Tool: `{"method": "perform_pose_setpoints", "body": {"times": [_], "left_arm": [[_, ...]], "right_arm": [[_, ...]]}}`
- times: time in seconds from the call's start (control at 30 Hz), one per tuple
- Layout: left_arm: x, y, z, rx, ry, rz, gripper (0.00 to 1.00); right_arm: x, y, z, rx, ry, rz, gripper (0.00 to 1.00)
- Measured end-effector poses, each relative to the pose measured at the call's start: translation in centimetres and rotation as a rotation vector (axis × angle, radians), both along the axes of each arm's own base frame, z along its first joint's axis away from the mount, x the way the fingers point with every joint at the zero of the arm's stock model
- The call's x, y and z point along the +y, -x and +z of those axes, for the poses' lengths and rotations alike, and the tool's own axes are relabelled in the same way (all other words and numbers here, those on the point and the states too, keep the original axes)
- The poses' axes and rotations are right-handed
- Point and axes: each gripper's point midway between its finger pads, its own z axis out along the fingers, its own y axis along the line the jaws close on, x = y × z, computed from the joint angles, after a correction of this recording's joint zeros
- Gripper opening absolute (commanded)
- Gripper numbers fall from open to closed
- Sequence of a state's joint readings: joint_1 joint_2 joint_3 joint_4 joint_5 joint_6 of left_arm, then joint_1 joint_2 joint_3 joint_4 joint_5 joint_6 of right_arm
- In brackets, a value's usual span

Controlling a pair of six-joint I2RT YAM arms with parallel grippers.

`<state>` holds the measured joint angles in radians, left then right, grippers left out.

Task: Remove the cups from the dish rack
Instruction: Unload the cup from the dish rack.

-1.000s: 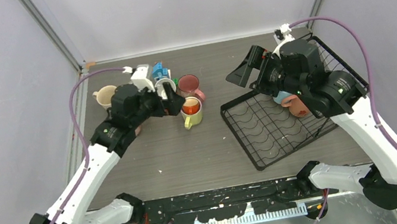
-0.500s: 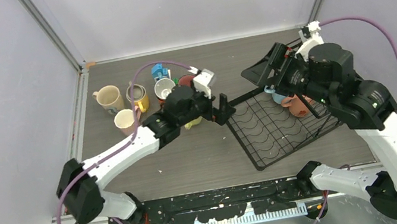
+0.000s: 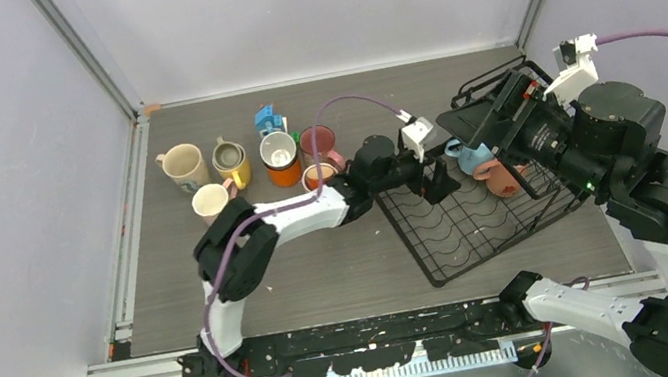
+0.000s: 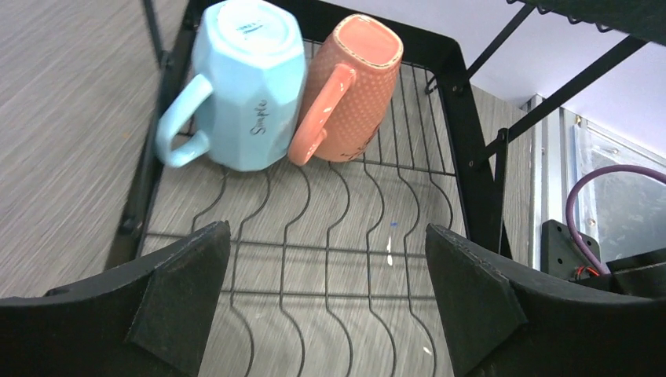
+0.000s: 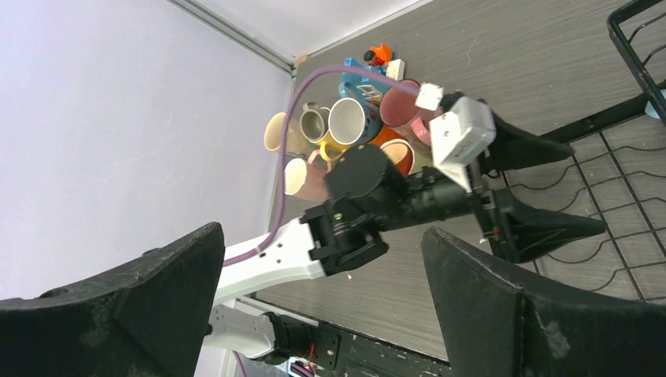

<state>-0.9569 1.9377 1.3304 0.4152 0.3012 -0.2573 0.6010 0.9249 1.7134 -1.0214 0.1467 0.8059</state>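
At the left of the desk (image 3: 323,271) stands a cluster of unloaded cups (image 3: 231,160), cream, yellow, orange and dark pink. They look like nine, though the one nearest the left arm is partly hidden, so the count is not certain. A small blue toy house (image 3: 268,118) sits just behind them. To their right the left end effector (image 4: 327,229) reaches over the near edge of the dish rack (image 3: 477,221), released and empty, its fingers spread wide and aimed at the two mugs in the rack. These are a light blue cup (image 4: 247,86) and a salmon cup (image 4: 349,90), lying tipped side by side and touching at the rack's far end with their handles toward the camera. Further right, the right end effector (image 5: 322,232) hangs above the rack's raised side, also released and holding nothing. The job looks mostly done, with just those two cups left to lift out and set down. The desk is grey wood-grain laminate, enclosed by pale lilac walls and aluminium corner posts.
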Motion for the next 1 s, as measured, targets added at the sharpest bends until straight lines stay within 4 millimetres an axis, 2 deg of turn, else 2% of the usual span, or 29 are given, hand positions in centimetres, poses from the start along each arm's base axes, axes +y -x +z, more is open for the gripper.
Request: {"method": "perform_pose_setpoints", "body": {"times": [0.2, 0.5, 0.8, 1.0], "left_arm": [[-3.8, -0.4, -2.9, -0.009, 0.048, -0.102, 0.89], [-6.6, -0.5, -6.5, -0.003, 0.094, -0.191, 0.80], [-9.1, -1.2, -6.0, -0.041, 0.146, -0.222, 0.75], [-9.7, -1.6, -6.1, -0.050, 0.155, -0.223, 0.74]], "right_arm": [[0.2, -0.3, -0.5, 0.014, 0.017, 0.004, 1.00], [0.5, -0.3, -0.9, 0.015, 0.040, 0.024, 1.00], [0.7, -0.7, -2.0, 0.024, 0.080, 0.033, 1.00], [0.7, -0.9, -2.5, 0.026, 0.098, 0.037, 1.00]]}}
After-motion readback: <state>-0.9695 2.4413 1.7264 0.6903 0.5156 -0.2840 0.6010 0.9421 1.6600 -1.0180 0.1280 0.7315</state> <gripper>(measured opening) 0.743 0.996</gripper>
